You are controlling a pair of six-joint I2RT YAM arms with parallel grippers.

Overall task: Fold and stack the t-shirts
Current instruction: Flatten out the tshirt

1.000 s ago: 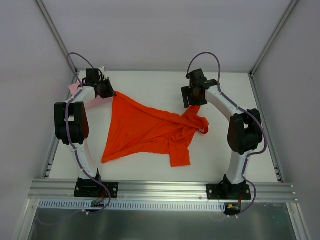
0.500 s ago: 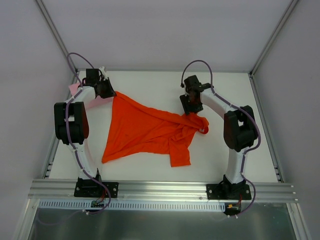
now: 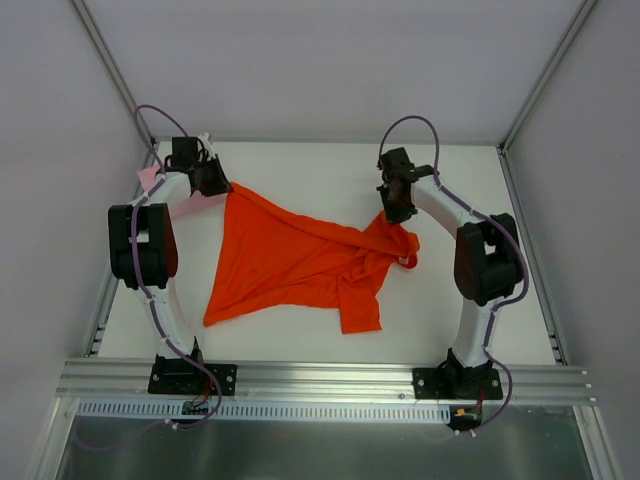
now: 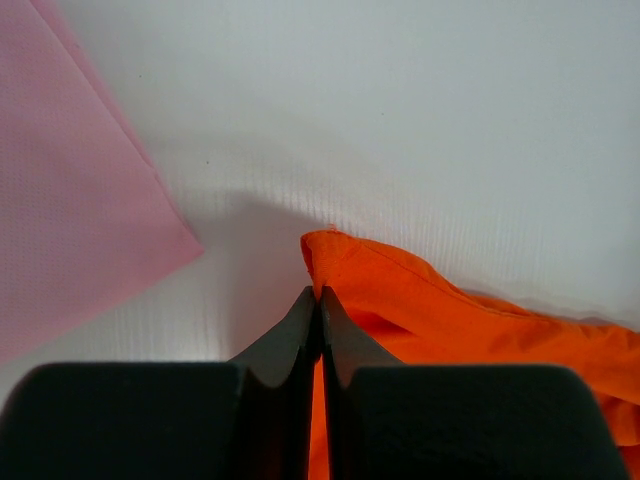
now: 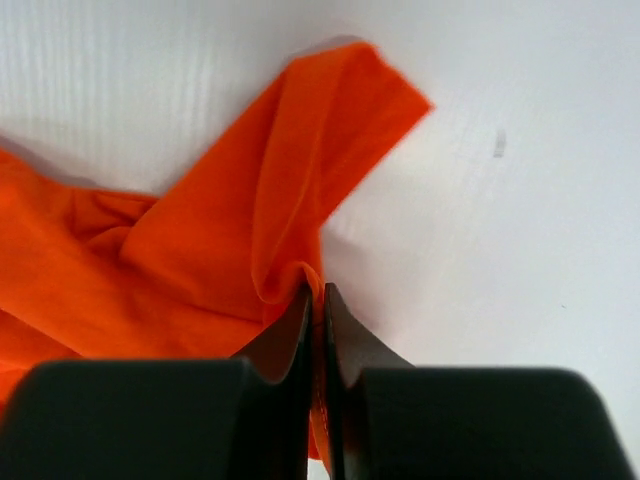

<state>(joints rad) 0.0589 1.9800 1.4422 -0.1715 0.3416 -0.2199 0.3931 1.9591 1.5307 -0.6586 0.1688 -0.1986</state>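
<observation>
The orange-red t-shirt lies crumpled and partly spread across the middle of the white table. At its far left corner my left gripper is shut on the cloth, and the left wrist view shows the orange fabric pinched between the black fingers. My right gripper is shut on the shirt's far right edge; in the right wrist view an orange fold runs into the closed fingers. The light pink t-shirt peeks out behind the left arm and fills the left of the left wrist view.
Grey enclosure walls stand close to the table on the left, right and back. An aluminium rail carries both arm bases along the near edge. Bare white table shows at the far middle and the near right.
My right gripper has moved down onto the shirt's far right edge and closed on it. The left gripper and the rest of the shirt have stayed where they were.
</observation>
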